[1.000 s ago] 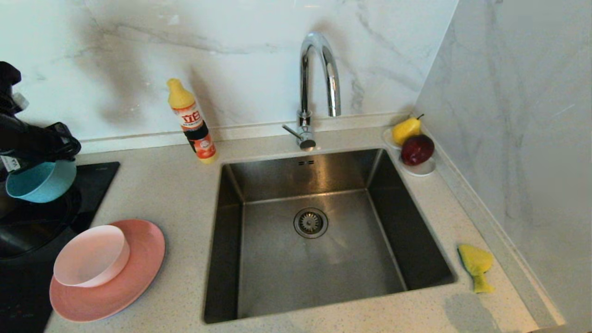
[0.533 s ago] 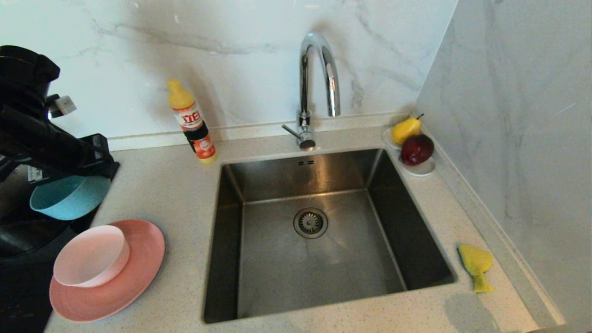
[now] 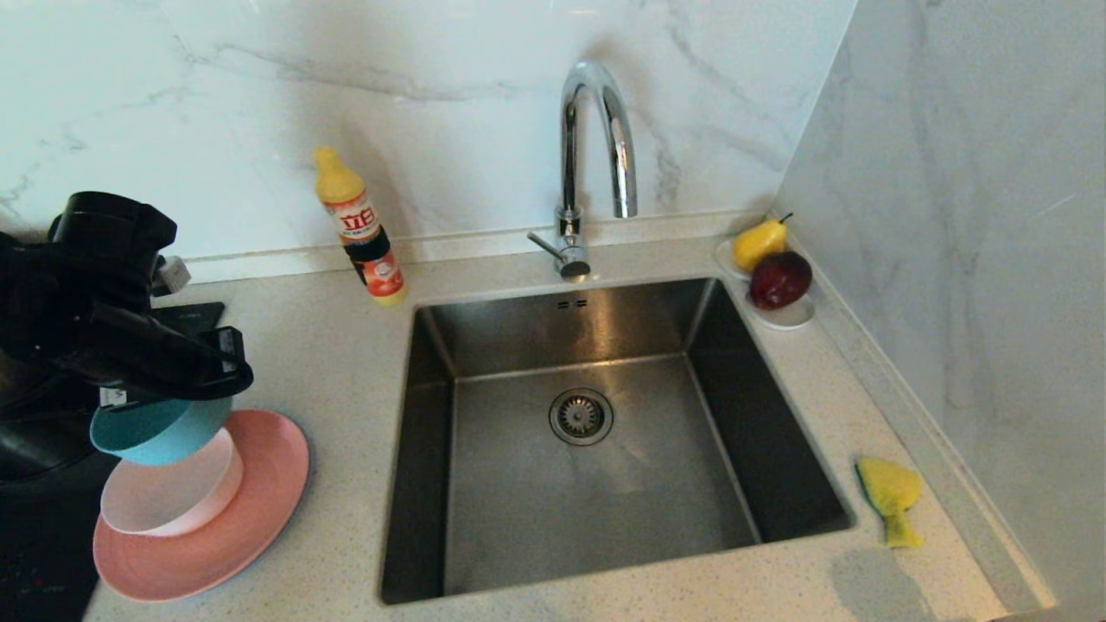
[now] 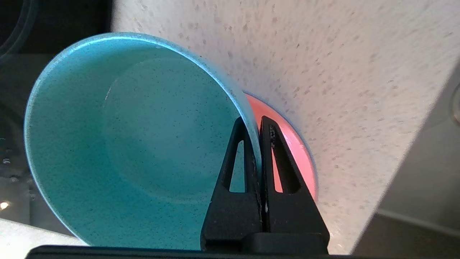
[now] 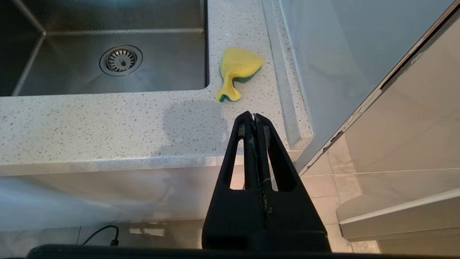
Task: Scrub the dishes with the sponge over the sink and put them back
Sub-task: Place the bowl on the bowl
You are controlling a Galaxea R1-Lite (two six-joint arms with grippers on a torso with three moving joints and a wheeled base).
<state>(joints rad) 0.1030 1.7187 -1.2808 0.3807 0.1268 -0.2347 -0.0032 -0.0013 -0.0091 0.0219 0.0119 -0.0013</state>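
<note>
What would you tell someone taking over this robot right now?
Left gripper: shut on the teal bowl rim, holding it above the pink bowl on the pink plate.
Right gripper: shut, empty, parked off the counter's front edge.
Sponge: on the counter right of the sink.
Done: cannot tell which dishes are scrubbed.
Left: set the teal bowl down.

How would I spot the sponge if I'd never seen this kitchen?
Find the steel sink. On the speckled counter to its right, near the front corner by the side wall, lies the sponge. It is small, yellow and crumpled with a green underside, with nothing else lying close by.
</note>
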